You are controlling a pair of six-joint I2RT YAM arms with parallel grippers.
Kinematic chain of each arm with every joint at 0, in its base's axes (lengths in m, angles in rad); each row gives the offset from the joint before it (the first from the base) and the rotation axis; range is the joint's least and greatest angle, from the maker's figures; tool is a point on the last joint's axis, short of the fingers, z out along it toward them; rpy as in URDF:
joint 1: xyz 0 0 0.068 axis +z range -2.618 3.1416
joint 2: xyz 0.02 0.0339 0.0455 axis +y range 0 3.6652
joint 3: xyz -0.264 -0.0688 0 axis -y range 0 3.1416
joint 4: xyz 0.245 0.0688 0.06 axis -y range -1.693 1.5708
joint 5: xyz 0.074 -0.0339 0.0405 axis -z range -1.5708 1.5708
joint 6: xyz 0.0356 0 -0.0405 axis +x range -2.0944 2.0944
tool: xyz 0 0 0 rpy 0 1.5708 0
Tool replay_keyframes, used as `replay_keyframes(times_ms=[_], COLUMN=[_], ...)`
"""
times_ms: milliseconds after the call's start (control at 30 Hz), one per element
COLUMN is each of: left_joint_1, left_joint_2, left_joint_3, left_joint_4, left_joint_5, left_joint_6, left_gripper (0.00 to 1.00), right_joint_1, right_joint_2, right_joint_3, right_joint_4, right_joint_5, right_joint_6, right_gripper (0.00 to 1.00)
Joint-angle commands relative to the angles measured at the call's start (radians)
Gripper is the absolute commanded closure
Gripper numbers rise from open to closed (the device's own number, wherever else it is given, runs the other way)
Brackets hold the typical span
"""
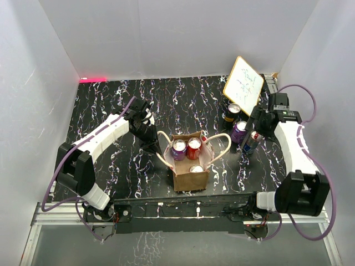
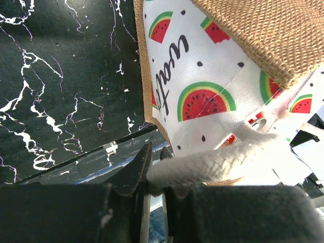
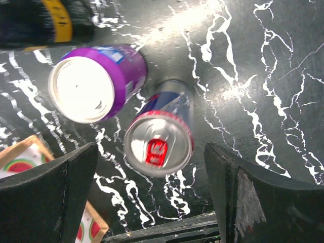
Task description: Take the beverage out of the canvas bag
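Observation:
The tan canvas bag [image 1: 190, 178] stands open at the table's front centre, with a purple can [image 1: 178, 148], a red can [image 1: 194, 146] and a third can [image 1: 196, 168] upright inside. My left gripper [image 1: 152, 144] is shut on the bag's left cream handle [image 1: 161, 149]. In the left wrist view the rope handle [image 2: 212, 163] runs out from between the closed fingers [image 2: 137, 167], beside the watermelon-print lining [image 2: 202, 76]. My right gripper [image 1: 256, 127] is open and empty above a blue-and-red can [image 1: 251, 142], which shows between its fingers [image 3: 45, 195] in the right wrist view [image 3: 158, 147].
A purple can [image 1: 239, 132] and a black-and-yellow can [image 1: 232, 112] stand by the blue-and-red one; both show in the right wrist view, the purple can [image 3: 96, 81] and the black-and-yellow can [image 3: 45, 20]. A small whiteboard [image 1: 244, 84] leans behind them. A bag corner [image 3: 20, 163] shows at lower left.

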Motion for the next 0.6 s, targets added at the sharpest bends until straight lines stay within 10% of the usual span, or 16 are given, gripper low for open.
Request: replay_keyframes(times_ms=[0, 567], left_joint_1=[0.002, 0.002], left_joint_2=[-0.045, -0.094], left_joint_3=[0.022, -0.016], left_joint_4=[-0.004, 0.024], left_joint_5=[-0.021, -0.015], left_joint_6=[0.015, -0.001], left_gripper=[1.00, 1.00], right_joint_1=[-0.001, 0.087], right_joint_2=[-0.115, -0.227], right_joint_3=[0.034, 0.183], right_joint_4=[-0.038, -0.129], right_joint_5=[-0.143, -0.503], right_joint_6=[-0.016, -0.054], right_gripper=[0.12, 0.02])
